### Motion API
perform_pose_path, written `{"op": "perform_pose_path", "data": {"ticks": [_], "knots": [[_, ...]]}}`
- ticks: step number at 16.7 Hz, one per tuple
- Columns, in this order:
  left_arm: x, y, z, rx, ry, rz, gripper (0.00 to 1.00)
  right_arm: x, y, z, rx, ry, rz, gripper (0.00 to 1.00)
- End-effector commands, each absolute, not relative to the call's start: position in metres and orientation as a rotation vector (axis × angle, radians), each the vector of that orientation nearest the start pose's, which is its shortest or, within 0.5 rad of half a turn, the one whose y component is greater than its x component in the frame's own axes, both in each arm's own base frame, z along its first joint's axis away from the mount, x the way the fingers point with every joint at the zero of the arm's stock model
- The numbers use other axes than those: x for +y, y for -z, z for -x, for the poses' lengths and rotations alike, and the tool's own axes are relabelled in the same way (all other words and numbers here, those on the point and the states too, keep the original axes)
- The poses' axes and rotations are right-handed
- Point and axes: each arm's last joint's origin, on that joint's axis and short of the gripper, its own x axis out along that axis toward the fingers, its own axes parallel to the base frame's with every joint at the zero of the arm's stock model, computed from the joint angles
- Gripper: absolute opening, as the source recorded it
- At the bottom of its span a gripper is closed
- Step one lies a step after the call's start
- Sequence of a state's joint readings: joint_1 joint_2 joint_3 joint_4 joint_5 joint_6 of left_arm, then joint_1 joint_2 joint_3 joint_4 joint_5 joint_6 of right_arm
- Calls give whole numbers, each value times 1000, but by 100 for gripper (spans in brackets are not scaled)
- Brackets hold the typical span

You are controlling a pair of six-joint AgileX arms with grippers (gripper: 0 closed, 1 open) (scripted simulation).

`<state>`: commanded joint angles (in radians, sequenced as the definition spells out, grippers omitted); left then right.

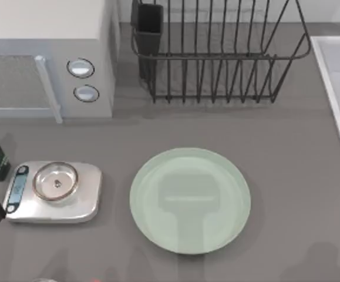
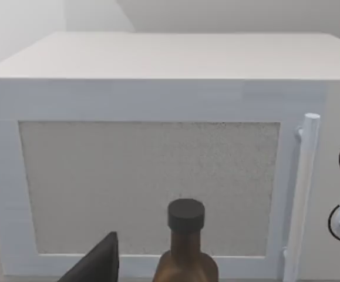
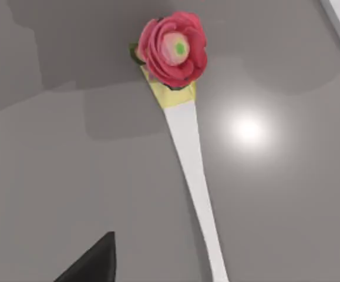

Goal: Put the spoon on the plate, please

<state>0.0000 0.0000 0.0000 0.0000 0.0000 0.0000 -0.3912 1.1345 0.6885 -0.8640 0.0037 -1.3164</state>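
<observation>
White slim-handled spoon (image 3: 193, 170) with a red rose ornament lies below my right gripper, its opening impossible to tell; an off-centre pinch could skid it. Mint-green glossy round plate (image 1: 190, 200) sits bare at six o'clock from the rack.

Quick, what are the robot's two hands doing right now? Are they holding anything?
Left gripper: cannot be told; its wrist camera faces the microwave and a brown bottle.
Right gripper: cannot be told; it hangs above the spoon lying on the table.

Grey table (image 1: 299, 176) with a white microwave (image 1: 46, 53) far left, a dark wire rack (image 1: 216, 53) far centre, and 1 white edge (image 1: 337, 88) at right.
</observation>
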Motion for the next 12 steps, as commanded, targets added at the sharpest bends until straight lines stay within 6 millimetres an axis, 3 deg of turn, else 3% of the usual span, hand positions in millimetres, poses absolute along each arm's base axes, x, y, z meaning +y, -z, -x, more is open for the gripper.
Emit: {"op": "perform_pose_path", "data": {"ticks": [6, 12], "knots": [[-1, -160, -106, 0, 0, 0, 100, -100, -193, -195, 1377, -865, 882, 100], [-1, -160, -106, 0, 0, 0, 100, -102, -193, -198, 1377, -892, 887, 100]]}}
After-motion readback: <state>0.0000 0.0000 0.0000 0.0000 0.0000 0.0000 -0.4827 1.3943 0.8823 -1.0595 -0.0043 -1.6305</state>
